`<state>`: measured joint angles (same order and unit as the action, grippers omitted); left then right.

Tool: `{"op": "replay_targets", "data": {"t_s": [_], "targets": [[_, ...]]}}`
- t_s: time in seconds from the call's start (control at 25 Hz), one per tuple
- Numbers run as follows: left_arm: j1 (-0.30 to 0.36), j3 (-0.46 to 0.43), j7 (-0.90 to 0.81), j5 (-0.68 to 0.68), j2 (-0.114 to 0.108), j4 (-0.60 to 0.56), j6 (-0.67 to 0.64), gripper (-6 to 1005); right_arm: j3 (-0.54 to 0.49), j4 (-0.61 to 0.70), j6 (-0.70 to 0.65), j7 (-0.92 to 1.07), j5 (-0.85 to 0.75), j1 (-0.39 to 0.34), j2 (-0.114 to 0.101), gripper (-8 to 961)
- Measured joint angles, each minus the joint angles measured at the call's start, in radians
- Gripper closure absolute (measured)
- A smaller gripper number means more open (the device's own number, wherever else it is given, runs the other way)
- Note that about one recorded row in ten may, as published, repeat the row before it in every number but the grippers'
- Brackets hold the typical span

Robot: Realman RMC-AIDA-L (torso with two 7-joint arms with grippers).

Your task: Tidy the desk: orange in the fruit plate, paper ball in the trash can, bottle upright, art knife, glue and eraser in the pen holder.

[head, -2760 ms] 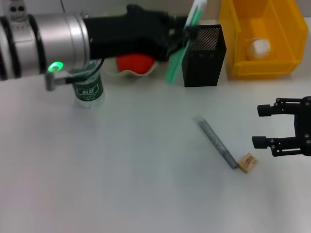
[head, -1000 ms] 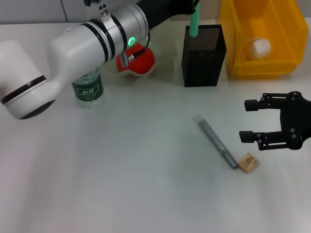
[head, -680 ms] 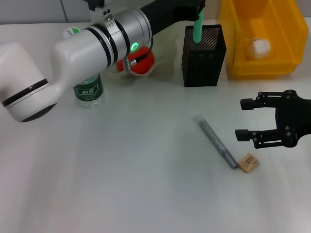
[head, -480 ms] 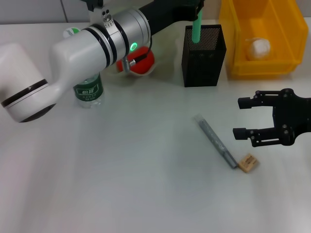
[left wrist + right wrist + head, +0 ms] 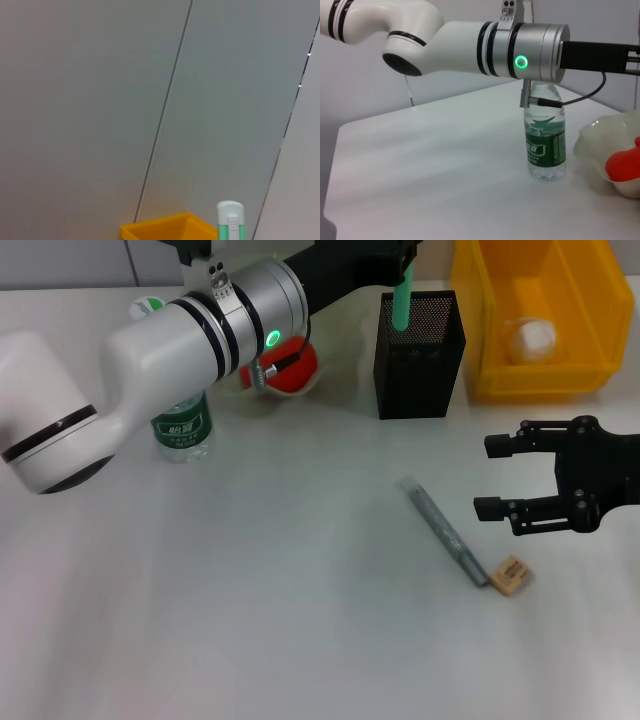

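Note:
My left gripper [image 5: 398, 258] reaches over the black mesh pen holder [image 5: 420, 360] at the back, shut on the green art knife [image 5: 402, 302], whose lower end dips into the holder. The left wrist view shows the art knife's white top [image 5: 230, 222]. My right gripper [image 5: 488, 476] hangs open just right of the grey glue stick [image 5: 445, 532] and behind the tan eraser [image 5: 508, 575]. The bottle [image 5: 182, 426] stands upright. The orange [image 5: 292, 368] lies in the fruit plate [image 5: 318, 386]. The paper ball [image 5: 532, 338] sits in the yellow trash can [image 5: 480, 330].
The left arm [image 5: 170, 340] stretches across the back left of the desk, over the bottle and the plate. The right wrist view shows the bottle [image 5: 545, 145], the fruit plate [image 5: 600, 145] and the left arm [image 5: 520, 50] above them.
The left arm turned the art knife upright and lowered it into the pen holder. The right gripper slid left, toward the glue stick, staying open.

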<state>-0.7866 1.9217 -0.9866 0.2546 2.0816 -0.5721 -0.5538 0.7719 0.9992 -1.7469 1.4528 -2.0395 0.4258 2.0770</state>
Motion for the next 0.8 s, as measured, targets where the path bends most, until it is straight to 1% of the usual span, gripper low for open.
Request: {"op": "replay_targets", "data": {"t_s": [0.12, 0.28, 0.4, 0.68, 0.8], "targets": [[-0.002, 0.002, 0.002, 0.001, 0.000, 0.000, 0.000, 808, 0.005, -0.002, 0.006, 0.000, 0.000, 0.003, 0.000, 266], [-0.003, 0.005, 0.047, 0.001, 0.000, -0.003, -0.004, 808, 0.023, -0.009, 0.021, 0.000, 0.000, 0.009, 0.000, 267], [-0.002, 0.008, 0.065, -0.033, 0.000, -0.003, -0.004, 808, 0.040, -0.013, 0.040, 0.000, 0.000, 0.011, 0.000, 268], [0.000, 0.009, 0.067, -0.033, 0.000, -0.001, -0.005, 589, 0.046, -0.016, 0.051, 0.000, 0.000, 0.013, 0.001, 269], [0.008, 0.013, 0.067, -0.031, 0.000, -0.004, -0.007, 523, 0.048, -0.022, 0.057, 0.000, 0.000, 0.020, 0.002, 270]]}}
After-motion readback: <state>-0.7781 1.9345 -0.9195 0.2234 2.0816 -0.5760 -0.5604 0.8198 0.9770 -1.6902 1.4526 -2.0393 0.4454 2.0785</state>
